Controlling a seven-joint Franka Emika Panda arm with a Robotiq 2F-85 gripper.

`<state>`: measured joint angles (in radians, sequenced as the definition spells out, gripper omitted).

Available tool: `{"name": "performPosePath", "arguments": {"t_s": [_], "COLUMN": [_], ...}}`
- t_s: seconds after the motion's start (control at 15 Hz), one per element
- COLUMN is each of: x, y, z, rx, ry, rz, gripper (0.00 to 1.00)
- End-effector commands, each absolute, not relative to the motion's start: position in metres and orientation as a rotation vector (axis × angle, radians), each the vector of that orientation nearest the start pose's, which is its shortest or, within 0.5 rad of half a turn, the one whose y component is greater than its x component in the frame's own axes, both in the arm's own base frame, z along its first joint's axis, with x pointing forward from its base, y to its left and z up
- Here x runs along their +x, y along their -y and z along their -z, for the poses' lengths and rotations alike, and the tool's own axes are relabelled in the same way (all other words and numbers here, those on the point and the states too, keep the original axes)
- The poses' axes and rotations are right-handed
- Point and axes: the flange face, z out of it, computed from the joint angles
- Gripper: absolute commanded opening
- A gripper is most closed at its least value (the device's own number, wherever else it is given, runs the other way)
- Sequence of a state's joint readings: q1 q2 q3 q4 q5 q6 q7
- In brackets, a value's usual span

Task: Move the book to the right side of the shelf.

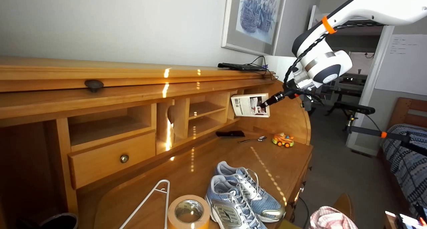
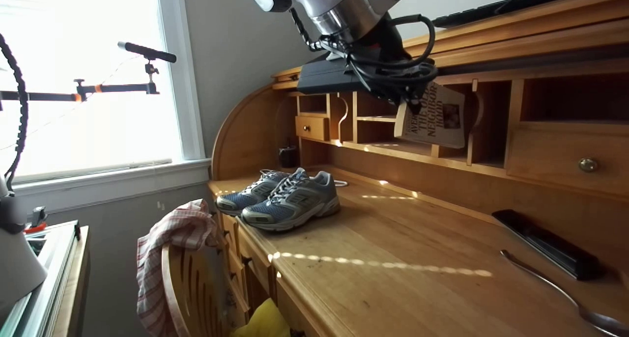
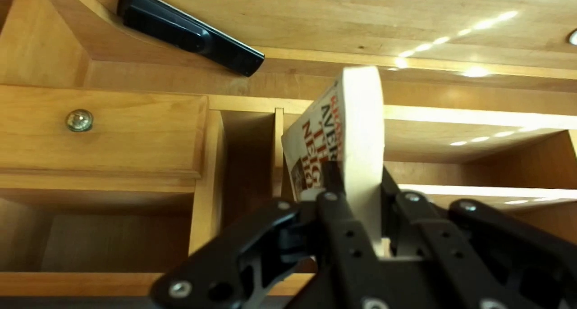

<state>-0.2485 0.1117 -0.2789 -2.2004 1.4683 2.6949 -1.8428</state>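
Wrist view shows the gripper (image 3: 360,183) pinching the book (image 3: 360,124) mid-frame, its long axis pointing away from the grip. Just left of the book in the frame stands the narrow pigeonhole (image 3: 245,151), probably the goal.

The white arm (image 1: 353,10) extends in from the upper right of an exterior view, angling down to the wrist (image 1: 328,68), from which the jaws point leftward and slightly down; in the wrist view they point up from the bottom edge, clamped yet slightly apart
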Motion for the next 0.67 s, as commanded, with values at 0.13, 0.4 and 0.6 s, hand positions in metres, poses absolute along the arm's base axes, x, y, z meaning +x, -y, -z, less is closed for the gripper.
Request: {"name": "performPosePath", "arguments": {"t_s": [0.13,0.4,0.6], "x": [0.437,0.436,0.443], "y": [0.315,0.326,0.332], "z": [-0.367,-0.372,-0.367], "rx": [-2.859,-2.843,-2.839], "ry": [-0.018,-0.055,-0.053], "rz": [1.318,1.345,1.330], "gripper": [0.05,0.05,0.05]}}
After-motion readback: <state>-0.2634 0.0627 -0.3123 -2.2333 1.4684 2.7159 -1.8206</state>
